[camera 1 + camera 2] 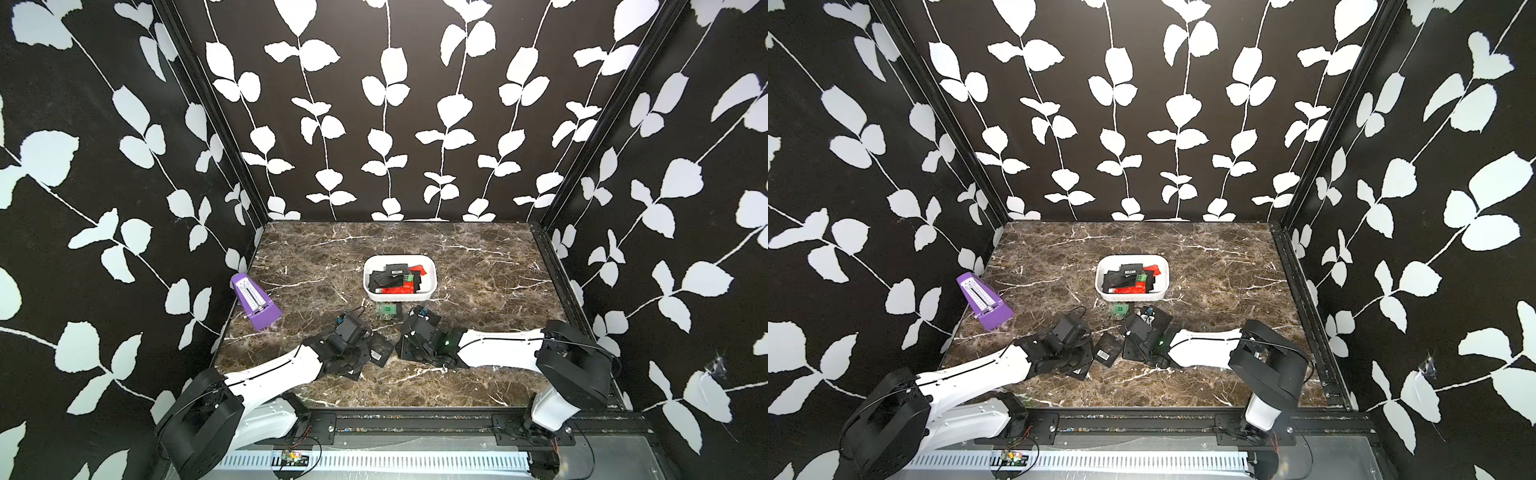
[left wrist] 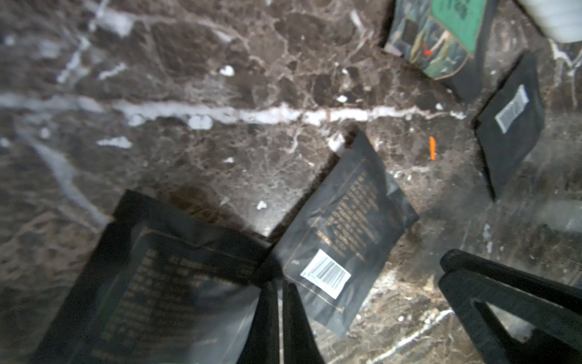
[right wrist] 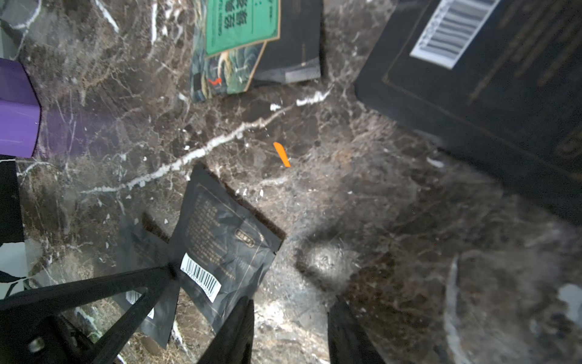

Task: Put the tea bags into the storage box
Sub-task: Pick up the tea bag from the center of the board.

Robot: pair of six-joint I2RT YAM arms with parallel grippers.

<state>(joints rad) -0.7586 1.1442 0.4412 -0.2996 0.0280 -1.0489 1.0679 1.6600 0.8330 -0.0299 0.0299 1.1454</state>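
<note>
Left wrist view: the left gripper [image 2: 279,283] has its fingers pinched together on the corner of a black sachet [image 2: 157,283]. A barcoded sachet [image 2: 340,245] lies flat just beside it on the marble table [image 2: 220,157]. The right gripper [image 3: 291,304] stands partly open over bare marble, holding nothing. In both top views the storage box [image 1: 399,296] sits at table centre, at 12 o'clock from the grippers, with black and red tea bags [image 1: 395,279] piled inside. A green sachet [image 1: 387,309] lies just off its 6 o'clock side. The purple metronome [image 1: 255,301] stands at 9 o'clock.
</note>
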